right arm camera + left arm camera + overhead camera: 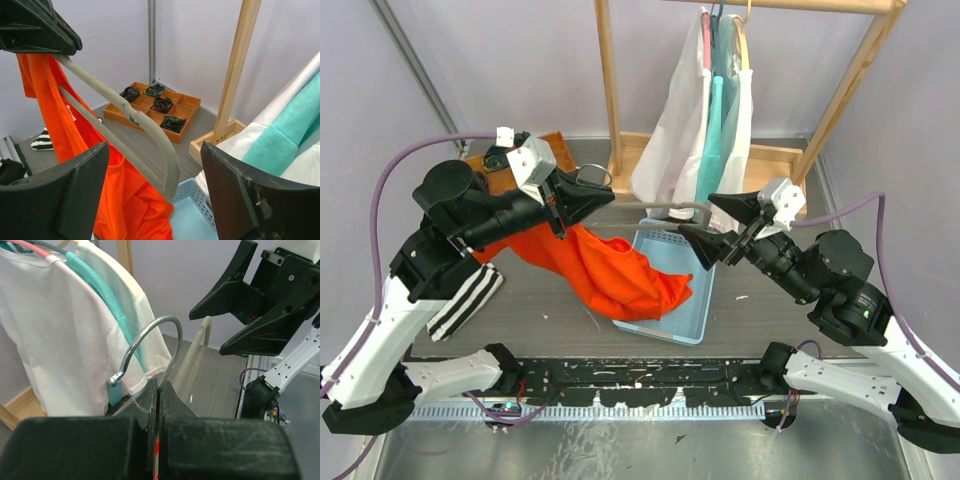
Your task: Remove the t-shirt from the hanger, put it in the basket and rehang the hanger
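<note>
Left pincer (595, 198) closed on grey hanger with metal hook (135, 121), carrying orange t-shirt (620, 275); right pincer (698, 215) open around hanger's end.

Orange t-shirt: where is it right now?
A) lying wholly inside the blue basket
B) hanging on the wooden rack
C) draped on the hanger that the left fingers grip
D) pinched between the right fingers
C: the orange t-shirt hangs from the grey hanger, whose wire neck the left fingers pinch shut; the right fingers stand open, gripping nothing.
</note>
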You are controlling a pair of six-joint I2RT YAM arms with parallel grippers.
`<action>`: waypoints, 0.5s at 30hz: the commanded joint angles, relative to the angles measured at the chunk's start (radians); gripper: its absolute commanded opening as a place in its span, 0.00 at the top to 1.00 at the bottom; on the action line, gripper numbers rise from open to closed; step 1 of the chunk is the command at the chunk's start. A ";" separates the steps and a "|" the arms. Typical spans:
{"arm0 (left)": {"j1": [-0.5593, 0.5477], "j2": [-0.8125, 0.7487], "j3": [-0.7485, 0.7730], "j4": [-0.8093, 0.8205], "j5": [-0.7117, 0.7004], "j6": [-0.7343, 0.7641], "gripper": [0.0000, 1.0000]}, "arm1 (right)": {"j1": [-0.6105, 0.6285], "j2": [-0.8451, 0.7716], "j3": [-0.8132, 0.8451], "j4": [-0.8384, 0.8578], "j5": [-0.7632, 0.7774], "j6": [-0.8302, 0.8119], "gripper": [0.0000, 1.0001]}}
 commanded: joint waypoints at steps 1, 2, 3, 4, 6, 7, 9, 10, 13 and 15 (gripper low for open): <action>0.003 0.000 -0.005 0.013 0.062 0.026 1.00 | -0.004 0.008 0.028 0.028 -0.022 -0.024 0.21; 0.003 0.002 -0.005 0.013 0.068 0.027 1.00 | -0.004 0.008 0.029 0.028 -0.020 -0.025 0.22; 0.004 0.003 -0.006 0.015 0.077 0.028 1.00 | -0.004 0.008 0.029 0.028 -0.019 -0.027 0.22; 0.003 0.004 -0.008 0.017 0.082 0.030 1.00 | -0.004 0.008 0.027 0.028 -0.018 -0.028 0.22; 0.003 0.004 -0.010 0.023 0.086 0.032 1.00 | -0.003 0.006 0.026 0.028 -0.022 -0.028 0.24; 0.004 0.004 -0.009 0.025 0.086 0.032 1.00 | -0.004 0.006 0.025 0.028 -0.027 -0.027 0.25; 0.003 0.006 -0.007 0.028 0.085 0.035 1.00 | -0.004 0.006 0.022 0.028 -0.038 -0.023 0.28; 0.004 0.012 -0.004 0.028 0.085 0.036 1.00 | -0.004 0.006 0.019 0.028 -0.045 -0.021 0.29; 0.003 0.026 0.003 0.027 0.085 0.041 1.00 | -0.004 0.009 0.013 0.028 -0.068 -0.012 0.35; 0.004 0.038 0.010 0.027 0.085 0.047 1.00 | -0.004 0.012 0.007 0.028 -0.084 -0.006 0.39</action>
